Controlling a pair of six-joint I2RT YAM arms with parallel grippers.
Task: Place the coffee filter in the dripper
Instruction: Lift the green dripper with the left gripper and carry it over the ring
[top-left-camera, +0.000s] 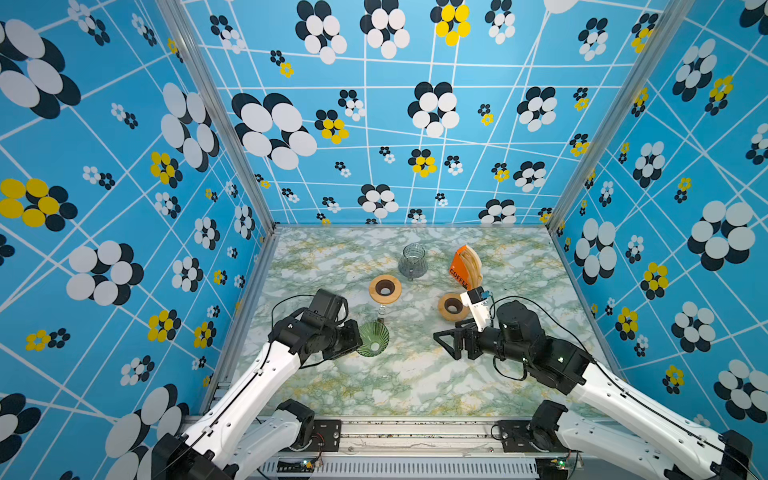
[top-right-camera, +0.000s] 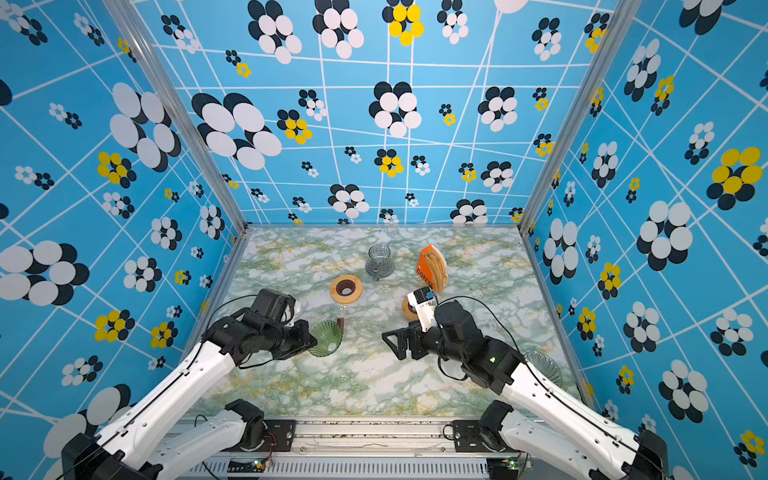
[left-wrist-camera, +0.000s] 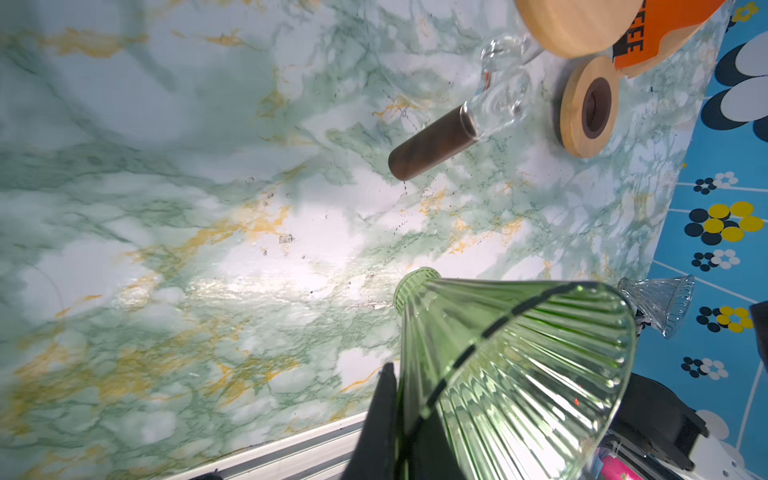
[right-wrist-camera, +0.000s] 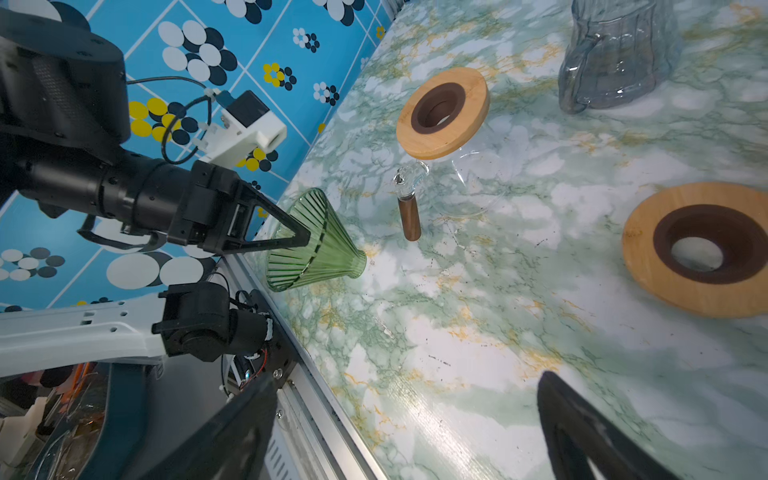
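In both top views my left claw (top-left-camera: 360, 340) clamps the green dripper (top-left-camera: 374, 338) by its rim, tipped sideways. The coffee filters (top-left-camera: 473, 264) stand at the tabletop's (top-left-camera: 415, 374) back.

Left wrist: one finger (left-wrist-camera: 380, 419) presses that rim.

Right wrist: the right claw (right-wrist-camera: 407, 380) gapes, empty.

Next, I reckon: seat the dripper upright, then fetch a filter.

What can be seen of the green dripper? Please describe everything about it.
The green dripper is a translucent cone, glass by its look, ribbed from its wide rim to a short collar with a hole at the narrow end. It is empty: no filter inside. It is tilted, mouth partly upward, over the near left of the table. The left gripper holds it, fingers shut on its wall at the rim. The collar hangs clear of the table.
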